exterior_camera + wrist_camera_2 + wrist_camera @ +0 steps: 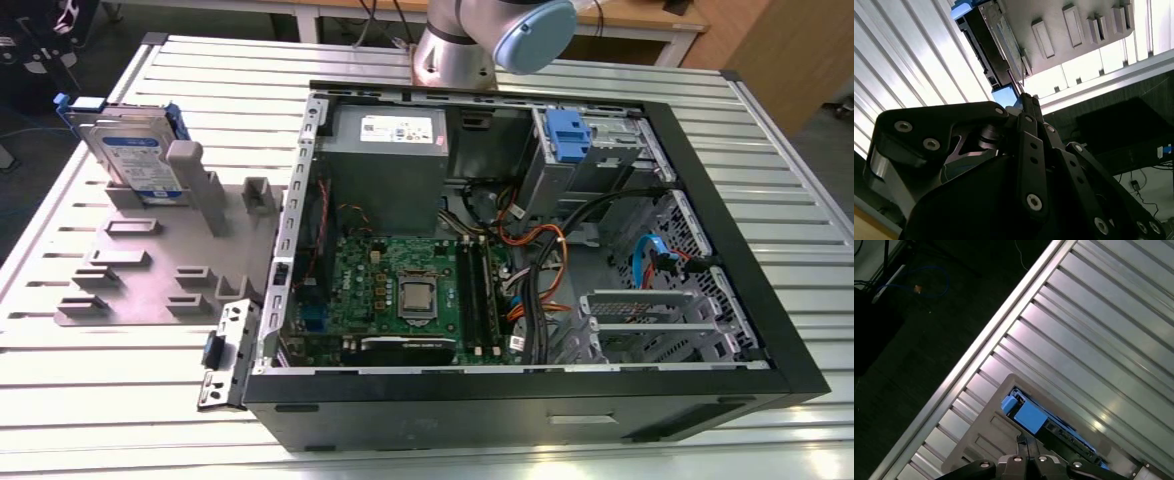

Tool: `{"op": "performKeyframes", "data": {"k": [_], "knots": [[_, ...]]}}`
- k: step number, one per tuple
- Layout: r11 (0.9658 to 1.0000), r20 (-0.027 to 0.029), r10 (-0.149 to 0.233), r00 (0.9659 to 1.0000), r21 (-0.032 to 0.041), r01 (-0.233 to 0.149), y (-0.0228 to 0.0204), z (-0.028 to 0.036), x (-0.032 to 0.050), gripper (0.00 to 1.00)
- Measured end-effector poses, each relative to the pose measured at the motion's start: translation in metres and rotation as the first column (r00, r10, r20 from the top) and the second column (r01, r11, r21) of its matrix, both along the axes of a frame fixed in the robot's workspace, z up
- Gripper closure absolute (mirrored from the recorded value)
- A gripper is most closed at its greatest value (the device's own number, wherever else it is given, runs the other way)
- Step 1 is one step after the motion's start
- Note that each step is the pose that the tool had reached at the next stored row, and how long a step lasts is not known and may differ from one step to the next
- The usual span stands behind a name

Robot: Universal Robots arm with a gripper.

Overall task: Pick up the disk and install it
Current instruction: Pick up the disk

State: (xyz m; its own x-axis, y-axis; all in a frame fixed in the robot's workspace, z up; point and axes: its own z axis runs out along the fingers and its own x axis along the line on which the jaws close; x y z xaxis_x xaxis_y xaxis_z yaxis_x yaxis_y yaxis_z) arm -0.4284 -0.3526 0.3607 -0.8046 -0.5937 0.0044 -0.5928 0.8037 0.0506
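Disk (134,150) stands on edge in the grey holder (140,262), at about 9 o'clock from the open computer case (534,250) in the exterior view. Your claw (1023,97) hangs clear of it, and it seems to be pinched closed on nothing. Spread the fingers, square them to the flat faces, and come in straight so the disk doesn't tip.

Exterior view evenly bright, sharp; table (904,75) glares white in second wrist view; gripper (1021,97) dark, underexposed.
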Motion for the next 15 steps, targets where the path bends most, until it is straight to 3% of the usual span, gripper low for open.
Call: {"op": "performKeyframes", "data": {"k": [15], "knots": [[0.9989,0.0,0.047,0.9989,0.0,-0.047,0.0,0.0,0.0,0.89]]}}
